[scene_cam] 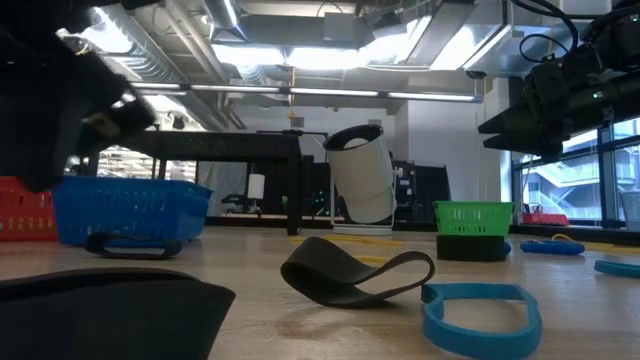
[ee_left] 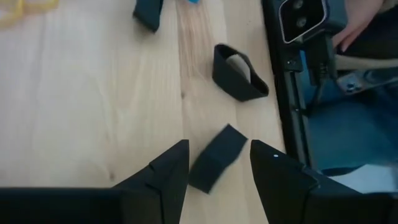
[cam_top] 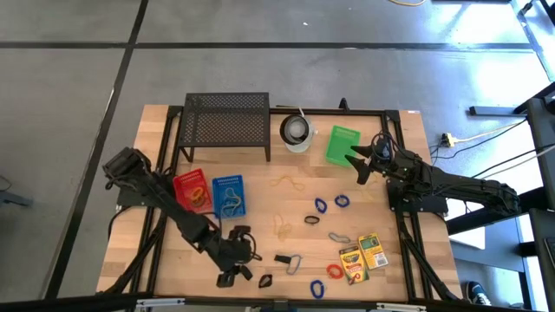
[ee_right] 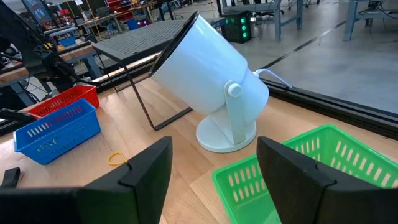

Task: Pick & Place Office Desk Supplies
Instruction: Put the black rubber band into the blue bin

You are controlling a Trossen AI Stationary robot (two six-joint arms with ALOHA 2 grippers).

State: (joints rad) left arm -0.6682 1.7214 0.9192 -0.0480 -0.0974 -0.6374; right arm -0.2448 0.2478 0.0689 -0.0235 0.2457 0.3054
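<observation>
Black band (ee_left: 216,158) lies flat on the desk (cam_top: 260,204) at its front edge, directly between the parted fingers of the left claw (cam_top: 232,274), not gripped; a second band (ee_left: 239,73) sits just beyond it. To do this well: descend squarely, centre the band, close on its body rather than a corner. Blue basket (cam_top: 228,195), well behind the band, appears to hold a rubber band; red basket (cam_top: 192,191) beside it, contents unclear. Green basket (ee_right: 323,165) far across the desk looks empty; right claw (cam_top: 360,165) hovers open over it.
</observation>
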